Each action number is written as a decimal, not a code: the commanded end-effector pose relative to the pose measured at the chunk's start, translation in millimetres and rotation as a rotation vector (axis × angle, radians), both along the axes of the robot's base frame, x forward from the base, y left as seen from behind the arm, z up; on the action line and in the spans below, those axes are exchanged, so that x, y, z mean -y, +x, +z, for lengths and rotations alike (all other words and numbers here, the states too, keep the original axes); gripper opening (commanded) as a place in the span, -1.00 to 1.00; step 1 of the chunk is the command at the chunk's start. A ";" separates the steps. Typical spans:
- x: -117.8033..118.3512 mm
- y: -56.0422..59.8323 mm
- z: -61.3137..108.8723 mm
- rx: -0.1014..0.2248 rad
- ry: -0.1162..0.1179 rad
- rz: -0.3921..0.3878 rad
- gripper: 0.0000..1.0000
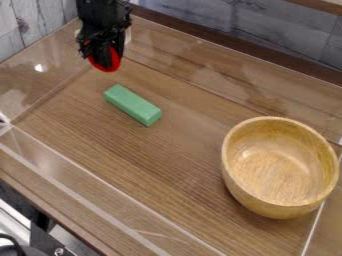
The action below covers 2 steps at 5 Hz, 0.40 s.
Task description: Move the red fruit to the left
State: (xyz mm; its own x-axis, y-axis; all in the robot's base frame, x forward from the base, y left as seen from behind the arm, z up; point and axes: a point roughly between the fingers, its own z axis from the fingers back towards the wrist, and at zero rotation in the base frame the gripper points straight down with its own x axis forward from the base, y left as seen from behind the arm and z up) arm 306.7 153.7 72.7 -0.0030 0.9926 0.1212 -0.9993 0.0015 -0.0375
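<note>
While the red fruit [106, 58] hangs pinched between the jaws of the black gripper [104, 60], the single camera view shows it near the top-left corner of a wooden tabletop [174, 150], beyond a flat green block [134, 105]. A wooden bowl [281, 166] sits well apart at the right. The carrying step looks nearly complete, the fruit being at the far left. The next move likely calls for lowering it onto the wood, clear of the block, and spreading the jaws.
</note>
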 end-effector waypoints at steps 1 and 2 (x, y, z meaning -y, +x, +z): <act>-11.4 7.2 19.2 0.054 0.042 0.029 -1.00; -21.6 14.0 10.5 0.053 0.047 0.004 -1.00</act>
State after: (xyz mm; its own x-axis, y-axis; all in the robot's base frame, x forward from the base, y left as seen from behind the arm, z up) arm 312.2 167.0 63.2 -0.0036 0.9916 0.1296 -0.9995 0.0005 -0.0316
